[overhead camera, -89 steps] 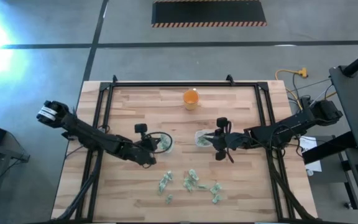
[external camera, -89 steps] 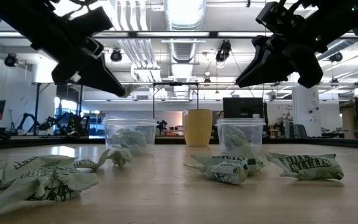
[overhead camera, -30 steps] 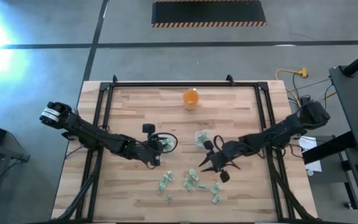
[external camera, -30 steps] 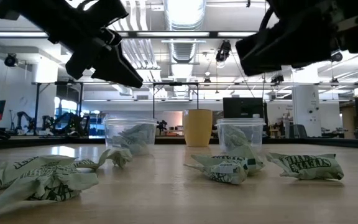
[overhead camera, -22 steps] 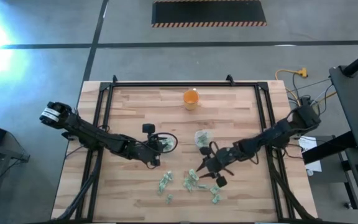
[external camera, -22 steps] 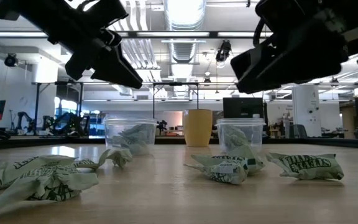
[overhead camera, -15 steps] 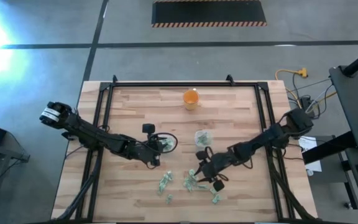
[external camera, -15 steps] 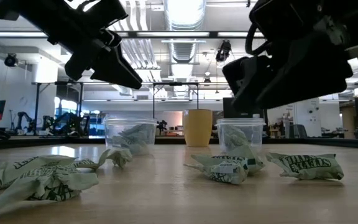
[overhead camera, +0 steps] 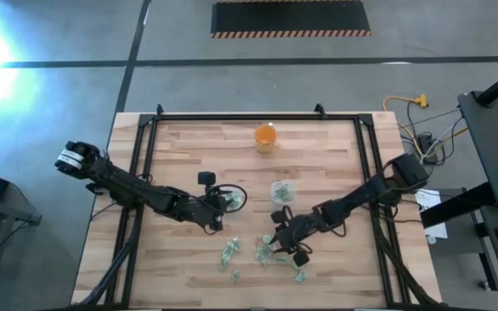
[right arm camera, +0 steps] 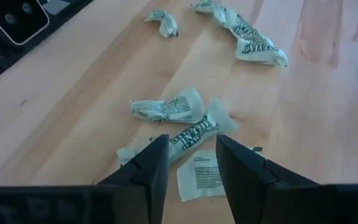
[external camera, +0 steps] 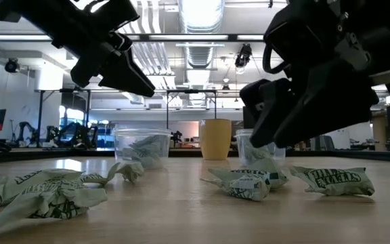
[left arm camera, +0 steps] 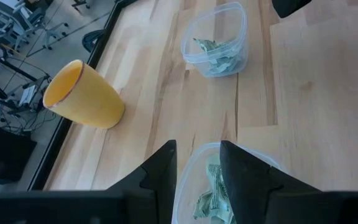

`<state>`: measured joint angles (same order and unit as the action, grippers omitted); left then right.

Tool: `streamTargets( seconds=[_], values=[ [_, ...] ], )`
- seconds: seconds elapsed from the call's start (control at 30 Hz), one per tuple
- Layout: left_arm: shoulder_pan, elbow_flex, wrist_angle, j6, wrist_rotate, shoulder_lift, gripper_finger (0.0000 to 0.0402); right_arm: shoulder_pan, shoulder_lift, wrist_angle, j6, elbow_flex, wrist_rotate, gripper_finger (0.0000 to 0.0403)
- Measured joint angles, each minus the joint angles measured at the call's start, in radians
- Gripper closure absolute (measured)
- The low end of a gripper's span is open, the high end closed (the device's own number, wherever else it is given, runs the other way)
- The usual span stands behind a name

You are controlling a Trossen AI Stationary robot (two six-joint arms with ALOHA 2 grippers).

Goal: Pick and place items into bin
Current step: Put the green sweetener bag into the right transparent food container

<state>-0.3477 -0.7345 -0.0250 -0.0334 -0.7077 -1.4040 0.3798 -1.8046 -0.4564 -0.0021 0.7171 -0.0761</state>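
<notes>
A wooden tabletop (overhead camera: 318, 155) holds scattered wrinkly packets (overhead camera: 229, 253). The right gripper (overhead camera: 284, 241) hovers over them, jaws released. The left gripper (overhead camera: 217, 206), jaws released and empty, hangs above a clear tub (overhead camera: 229, 199).

Robotics laboratory or industrial workshop: exposed ceiling ducts (external camera: 202, 24), concrete floor with hazard-striped mat (overhead camera: 290, 17), equipment racks (external camera: 59, 132), and a framed wooden worktable (overhead camera: 188, 147) carrying two robot arms.
</notes>
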Motion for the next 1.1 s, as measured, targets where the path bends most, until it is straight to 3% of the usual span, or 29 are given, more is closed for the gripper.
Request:
streamTargets(
  seconds=[0.5, 0.97, 1.1],
  values=[
    [0.000, 0.000, -0.001, 0.000, 0.000, 0.000, 0.0294, 0.000, -0.056, 0.013, -0.007, 0.025, 0.037, 0.0294],
    [0.000, 0.000, -0.005, 0.000, 0.000, 0.000, 0.0294, 0.000, -0.056, 0.061, -0.051, 0.023, 0.084, 0.0384],
    [0.000, 0.000, -0.006, 0.000, 0.000, 0.000, 0.0294, 0.000, -0.055, 0.064, -0.053, 0.022, 0.105, 0.0394]
  ],
)
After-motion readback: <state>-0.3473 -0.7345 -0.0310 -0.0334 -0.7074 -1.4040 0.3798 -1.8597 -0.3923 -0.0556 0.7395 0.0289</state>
